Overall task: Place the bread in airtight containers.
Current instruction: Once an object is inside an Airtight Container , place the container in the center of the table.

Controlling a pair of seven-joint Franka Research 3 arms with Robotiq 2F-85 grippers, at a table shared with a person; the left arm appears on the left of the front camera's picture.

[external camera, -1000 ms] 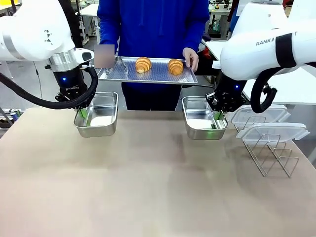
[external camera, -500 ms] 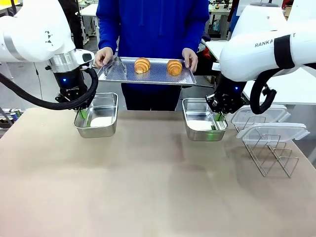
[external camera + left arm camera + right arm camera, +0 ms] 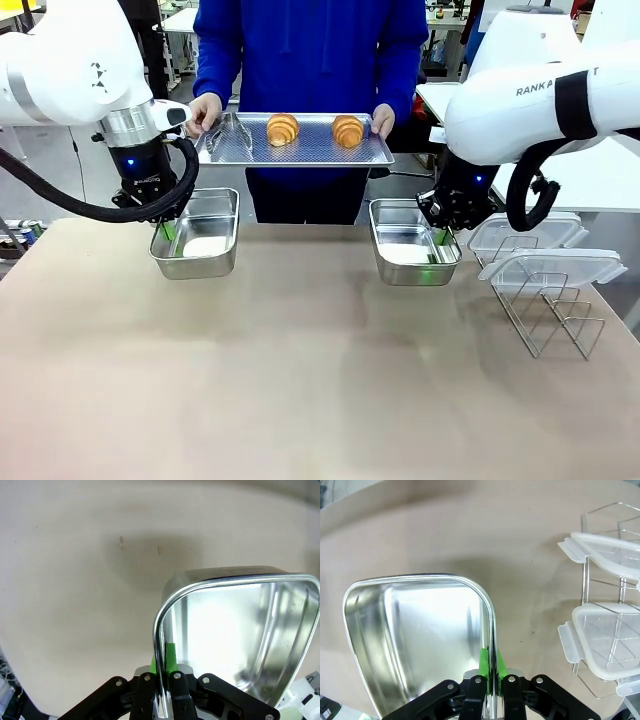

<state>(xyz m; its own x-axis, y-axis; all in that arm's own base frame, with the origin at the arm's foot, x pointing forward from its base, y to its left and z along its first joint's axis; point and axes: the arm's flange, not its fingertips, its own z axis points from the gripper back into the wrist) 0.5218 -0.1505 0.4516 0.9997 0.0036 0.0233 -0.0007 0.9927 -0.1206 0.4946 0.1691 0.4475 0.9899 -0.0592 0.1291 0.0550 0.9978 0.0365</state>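
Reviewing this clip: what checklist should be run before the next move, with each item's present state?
1. Left gripper shut on rim of left shiny steel tin: ok.
2. Right gripper shut on rim of right shiny steel tin: ok.
3. Both tins empty and lidless: ok.
4. Two golden-brown croissants on the perforated metal tray held by the person: ok; inside tins: not ok.
5. Two clear plastic lids resting on wire rack: ok.
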